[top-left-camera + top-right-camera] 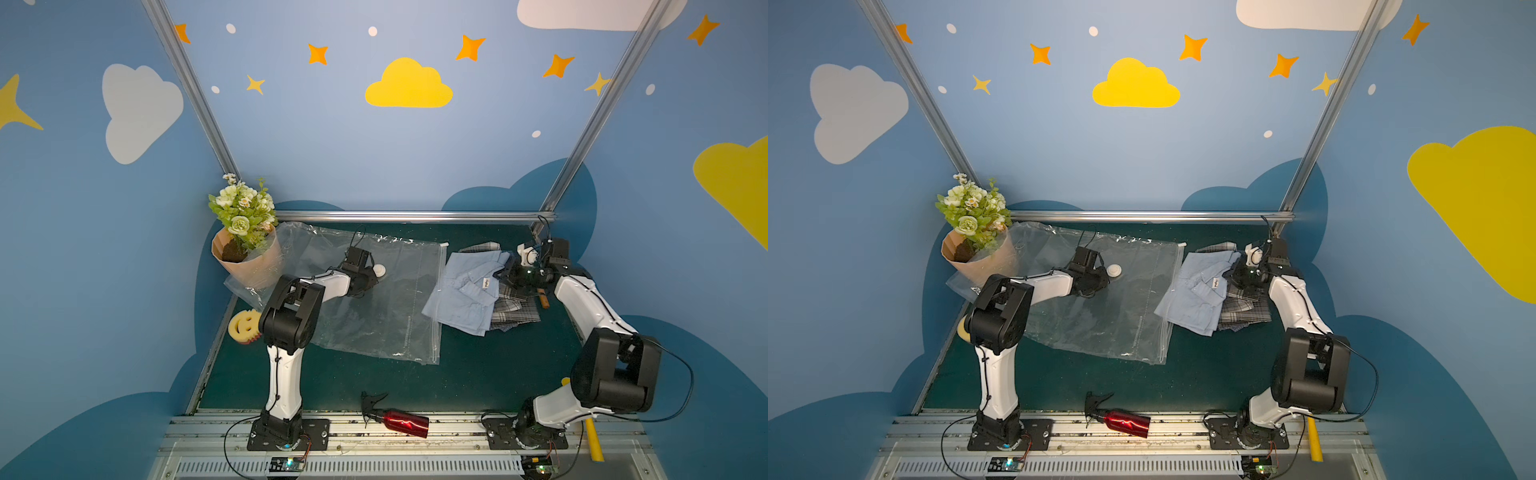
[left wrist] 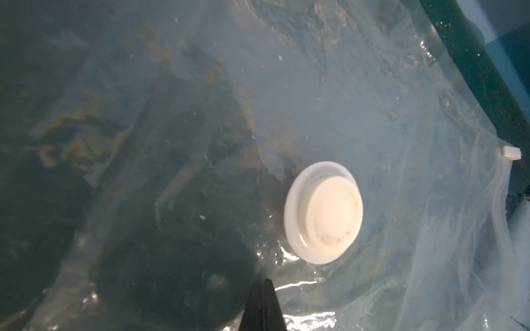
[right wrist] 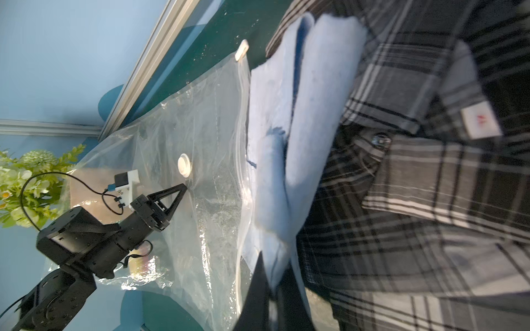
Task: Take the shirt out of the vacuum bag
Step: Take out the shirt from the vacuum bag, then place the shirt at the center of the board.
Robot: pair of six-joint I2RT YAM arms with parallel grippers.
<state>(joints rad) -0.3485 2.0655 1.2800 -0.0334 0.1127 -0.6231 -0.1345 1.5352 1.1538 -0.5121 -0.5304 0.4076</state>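
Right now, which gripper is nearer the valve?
Left gripper. Its shut fingers sit on the bag just beside the valve; the right gripper is off the bag, beyond its zip edge, pinching the blue shirt.

Both top views are bright and evenly lit from overhead, with wide-angle bowing toward the edges. Soft shadows fall on the counter (image 1: 478, 374), and white glare streaks the vacuum bag (image 1: 386, 307). The left wrist view is dim and hazy. In the right wrist view the blue shirt (image 3: 304, 129) and plaid shirt (image 3: 430, 200) are blurred.

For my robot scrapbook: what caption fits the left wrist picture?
Shut left gripper on the crinkly clear vacuum bag, beside its round white valve.
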